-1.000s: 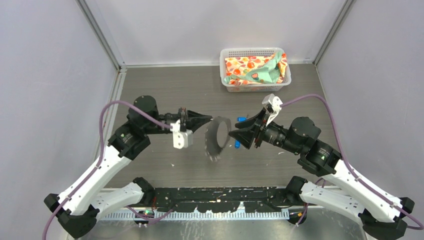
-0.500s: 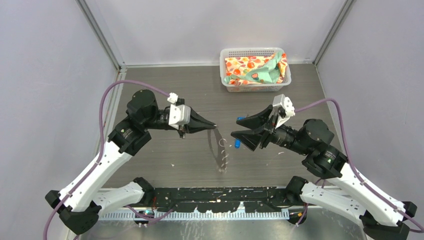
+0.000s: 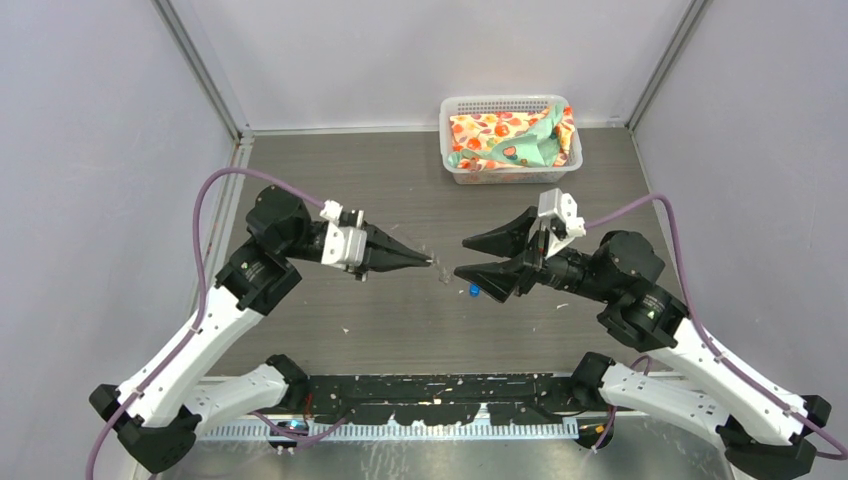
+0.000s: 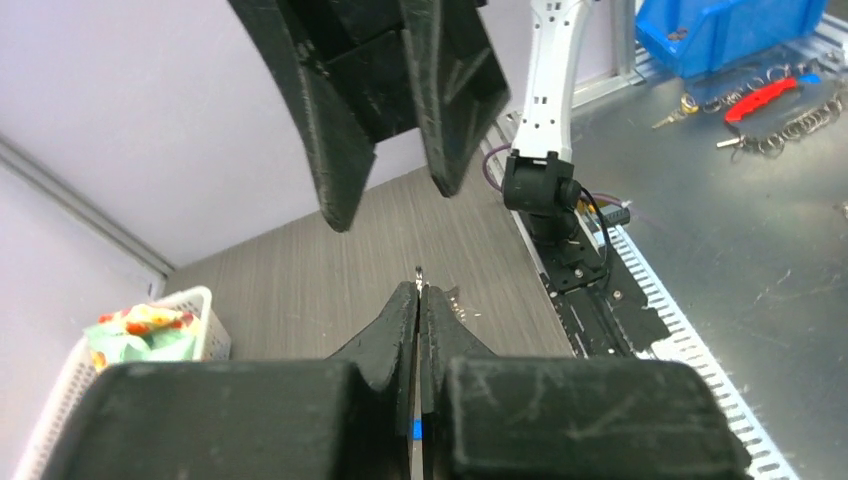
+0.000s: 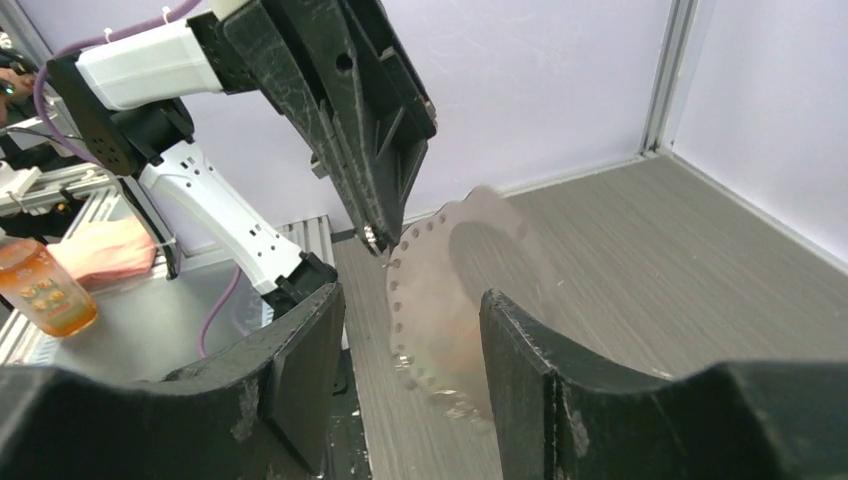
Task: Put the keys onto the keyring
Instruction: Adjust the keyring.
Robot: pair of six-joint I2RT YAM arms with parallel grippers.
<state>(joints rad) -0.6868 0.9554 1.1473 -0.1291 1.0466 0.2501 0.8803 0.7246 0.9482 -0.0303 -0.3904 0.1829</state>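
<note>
L hand (image 3: pixel 427 262) is pinching fully shut on the keyring (image 5: pixel 448 290), gripping its top edge so the loop is hanging below the tips, clear of the worktop (image 3: pixel 330 200). R hand (image 3: pixel 460 258) is standing roughly half open w/ nothing in it. Its tips are facing the L hand's tips across a small gap, w/ the ring hanging about betw. the two. One blue key (image 3: pixel 474 291) is lying on the worktop just under the R hand's near finger, touching neither hand.

Top view is catching the ring edge-on, only a few pale flecks below the L tips. R wrist view is showing it face-on: a blurred silvery loop w/ a dotted-looking rim, framed betw. that hand's own fingers, the L tips clamping its upper left. L wrist view is giving just a thin metal sliver poking past the shut tips, w/ the R hand's spread fingers above.

Worktop is showing dark grey wood-grain, w/ pale walls and metal corner posts around it. A white basket (image 3: pixel 500 102) holding patterned cloth (image 3: pixel 505 135) is sitting at the far edge, well apart from both hands.
</note>
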